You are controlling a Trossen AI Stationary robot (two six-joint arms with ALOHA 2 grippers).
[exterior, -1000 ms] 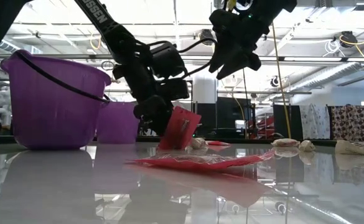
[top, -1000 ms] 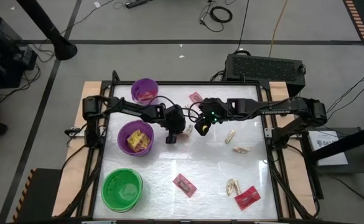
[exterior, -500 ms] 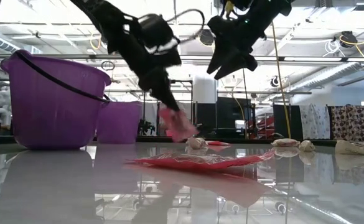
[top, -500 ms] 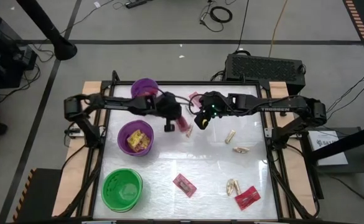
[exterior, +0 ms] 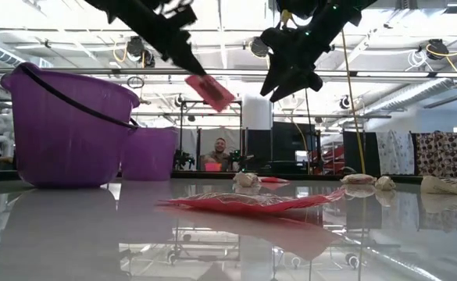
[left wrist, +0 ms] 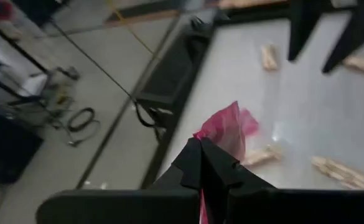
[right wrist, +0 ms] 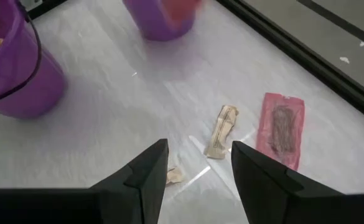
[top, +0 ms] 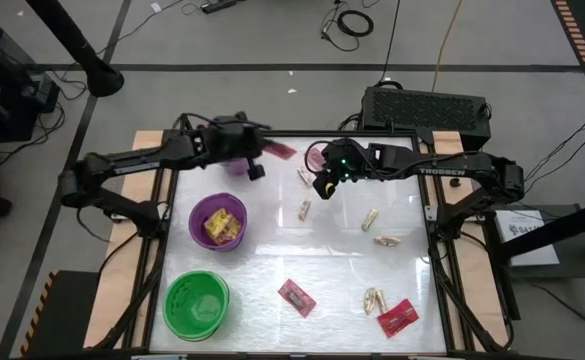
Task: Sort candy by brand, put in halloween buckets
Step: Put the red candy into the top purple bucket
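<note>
The left gripper (top: 255, 160) is clamping a flat pink-red packet (top: 279, 150) between shut fingers and holding it in the air at the table's far edge, just beside the small purple bucket (top: 234, 166). So the step in hand looks like dropping a pink-red candy into that bucket; the next move calls for bringing the packet over the rim before letting go, since it is hanging to the bucket's side.

The right gripper (top: 325, 184) is hovering with its fingers apart and empty above another pink-red packet (right wrist: 283, 129) and a tan piece (right wrist: 221, 139), near the table's far edge.

The wider purple bucket (top: 217, 221) is holding yellow packets, and the green bucket (top: 196, 304) is sitting at the near left corner. More candy is lying in the open middle and near right of the table (top: 342, 265), well apart from both arms.
</note>
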